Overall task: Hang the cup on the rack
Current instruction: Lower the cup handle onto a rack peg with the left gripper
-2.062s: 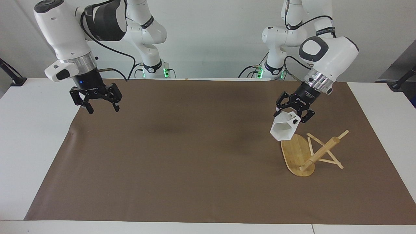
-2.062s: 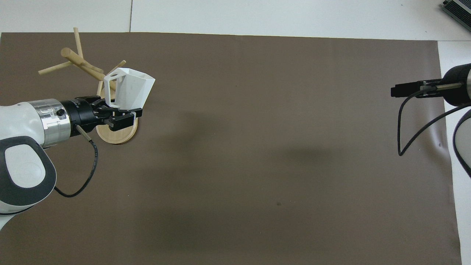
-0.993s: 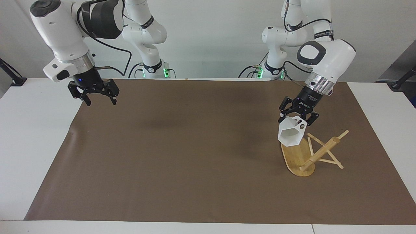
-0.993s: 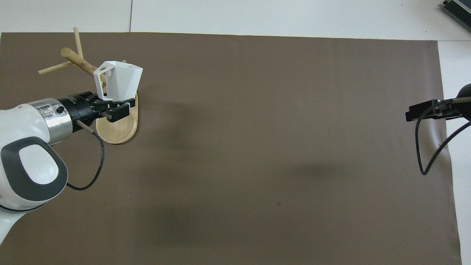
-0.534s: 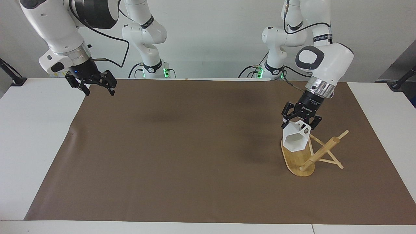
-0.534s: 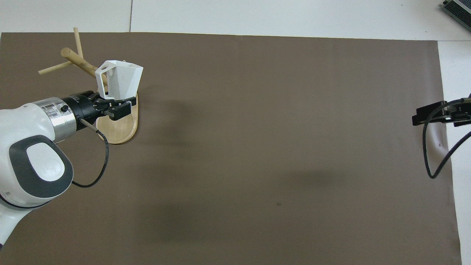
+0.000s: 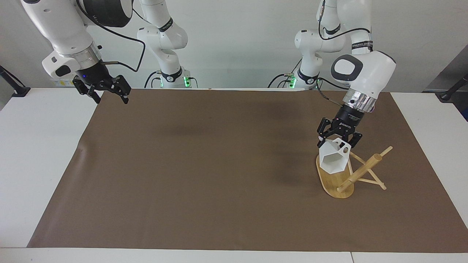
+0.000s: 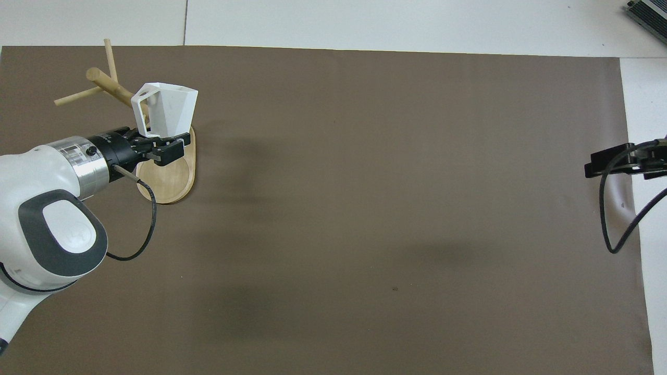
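Over the rack (image 7: 338, 179), the left pincer (image 7: 339, 136) clenches the cup (image 7: 332, 157) (nothing visible inside); right pincer (image 7: 106, 93) spread.

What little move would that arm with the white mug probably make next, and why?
Probably ease the faceted white mug sideways so its handle hole meets a thin peg of the bamboo mug tree: the left gripper holds it over the oval base, not yet hooked.

faceted white cup (image 7: 333, 159) tilted over bamboo rack (image 7: 342, 180), perhaps touching a peg.
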Action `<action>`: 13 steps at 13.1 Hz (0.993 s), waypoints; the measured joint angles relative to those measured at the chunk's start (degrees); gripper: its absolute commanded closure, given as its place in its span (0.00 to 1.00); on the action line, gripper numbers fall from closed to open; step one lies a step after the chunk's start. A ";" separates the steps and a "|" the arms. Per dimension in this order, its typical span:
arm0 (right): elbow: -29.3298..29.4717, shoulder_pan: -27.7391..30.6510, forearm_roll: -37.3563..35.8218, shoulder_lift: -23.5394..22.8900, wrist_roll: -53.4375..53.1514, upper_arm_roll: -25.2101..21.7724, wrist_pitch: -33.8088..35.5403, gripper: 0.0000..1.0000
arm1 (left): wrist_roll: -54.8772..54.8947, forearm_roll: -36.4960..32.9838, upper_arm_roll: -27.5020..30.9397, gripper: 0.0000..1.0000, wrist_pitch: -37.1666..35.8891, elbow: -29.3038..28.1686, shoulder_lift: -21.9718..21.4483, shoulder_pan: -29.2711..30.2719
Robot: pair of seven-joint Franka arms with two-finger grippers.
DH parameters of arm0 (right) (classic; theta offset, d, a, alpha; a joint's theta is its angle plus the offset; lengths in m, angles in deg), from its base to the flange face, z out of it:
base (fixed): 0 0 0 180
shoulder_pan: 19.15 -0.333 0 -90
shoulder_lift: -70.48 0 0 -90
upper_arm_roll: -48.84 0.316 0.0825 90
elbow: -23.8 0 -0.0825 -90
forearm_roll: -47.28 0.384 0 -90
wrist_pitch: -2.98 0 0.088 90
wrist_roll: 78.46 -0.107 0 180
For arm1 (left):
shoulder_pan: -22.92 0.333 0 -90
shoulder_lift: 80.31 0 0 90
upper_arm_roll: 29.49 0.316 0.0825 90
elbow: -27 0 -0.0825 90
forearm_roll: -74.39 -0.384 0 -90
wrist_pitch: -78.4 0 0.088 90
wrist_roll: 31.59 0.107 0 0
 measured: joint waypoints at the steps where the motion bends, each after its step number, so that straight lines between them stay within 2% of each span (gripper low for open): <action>1: -0.04 0.00 0.00 0.00 0.00 0.00 -0.16 0.00 | -0.34 0.00 0.02 1.00 0.25 0.00 0.09 0.00; 13: -0.48 0.66 0.00 0.13 -0.07 -0.06 -0.91 0.00 | -1.62 0.00 0.26 1.00 2.42 0.32 1.33 0.32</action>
